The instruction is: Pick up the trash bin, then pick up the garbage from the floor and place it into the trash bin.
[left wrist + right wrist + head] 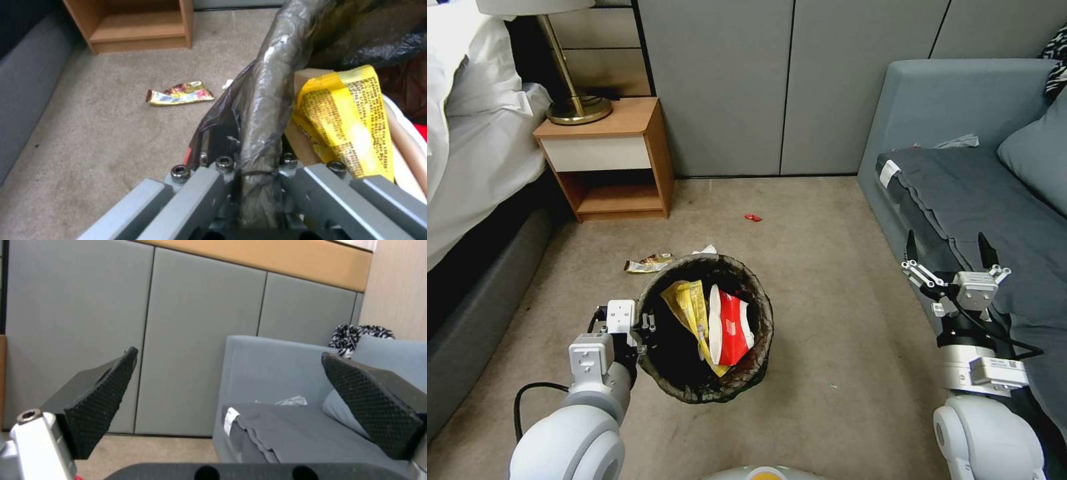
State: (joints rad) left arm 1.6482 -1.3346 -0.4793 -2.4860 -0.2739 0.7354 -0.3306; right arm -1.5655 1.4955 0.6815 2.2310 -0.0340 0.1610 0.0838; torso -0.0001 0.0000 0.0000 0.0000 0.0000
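The trash bin (pixel 764 333), lined with a dark crinkled bag, hangs above the carpet in front of me. My left gripper (pixel 644 328) is shut on its near-left rim (pixel 260 110), one finger inside and one outside. In the bin lie a yellow wrapper (pixel 691 305) (pixel 345 123) and a red-and-white packet (pixel 730 325). On the floor beyond the bin lie a shiny snack wrapper (pixel 648 263) (pixel 180 94), a bit of white paper (pixel 707 250) and a small red scrap (pixel 752 217). My right gripper (pixel 950 253) (pixel 231 406) is held up beside the sofa, open and empty.
A wooden nightstand (pixel 610 160) with a brass lamp (pixel 570 100) stands at the back left beside a bed (pixel 474 153). A grey sofa (pixel 974 193) runs along the right. Grey wall panels (pixel 787 80) close the back. Carpet lies open between them.
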